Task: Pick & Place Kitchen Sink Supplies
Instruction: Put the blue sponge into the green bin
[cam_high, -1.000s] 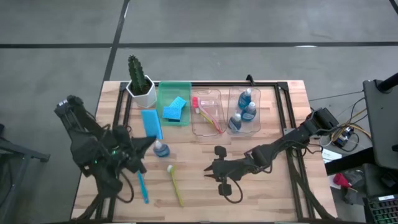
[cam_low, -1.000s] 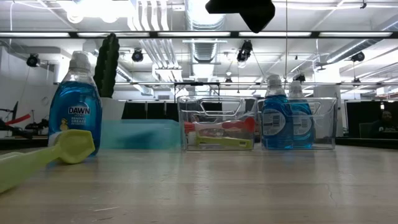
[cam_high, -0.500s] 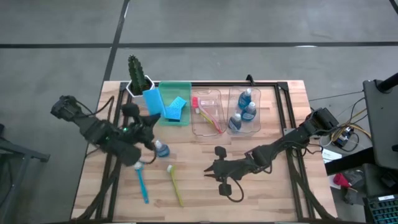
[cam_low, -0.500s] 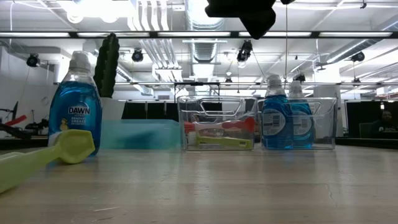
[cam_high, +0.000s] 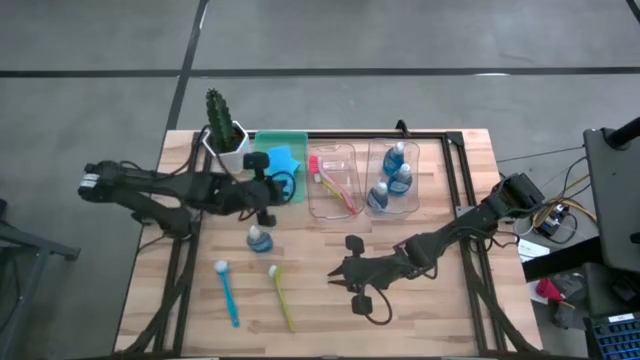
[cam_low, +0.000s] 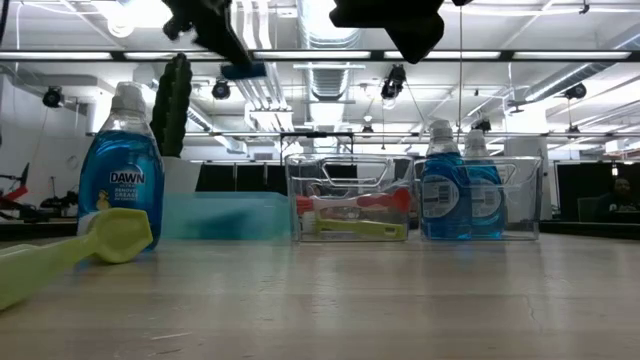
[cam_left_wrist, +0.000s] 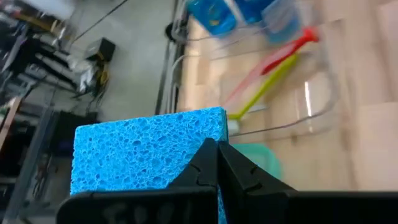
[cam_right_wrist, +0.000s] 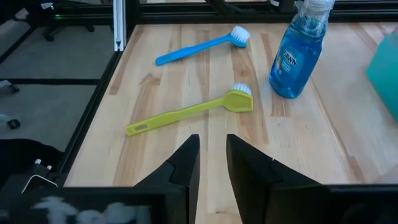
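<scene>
My left gripper (cam_high: 262, 172) is shut on a bright blue sponge (cam_high: 258, 159) and hovers over the left rim of the green bin (cam_high: 296, 139), which holds more blue sponges (cam_high: 285, 162). A blue-liquid bottle (cam_high: 258, 238) stands on the table. A blue brush (cam_high: 226, 291) and a yellow-green brush (cam_high: 283, 298) lie flat near the front edge. My right gripper (cam_high: 345, 272) hovers well above mid-table, its fingers (cam_right_wrist: 189, 163) a narrow gap apart, holding nothing. My left gripper pinches the blue sponge (cam_left_wrist: 146, 152) between its two fingers (cam_left_wrist: 214, 163) near one end, across its thin sides. The sponge is lifted clear, high above the table, with one broad face turned toward the wrist camera. In the low view only its lower edge (cam_low: 245, 71) shows.
A cactus in a white pot (cam_high: 224, 130) stands just left of the green bin. Two clear bins sit to its right, one with pink and yellow brushes (cam_high: 338, 187), one with bottles (cam_high: 393, 176). A black frame (cam_high: 462, 190) borders the table. Bare wood lies along the near right.
My left arm has swung the held sponge from above the table's left middle toward the far edge and right, ending over the green bin. The arm has stretched out level. The sponge stayed in the shut fingers. My right arm kept still.
</scene>
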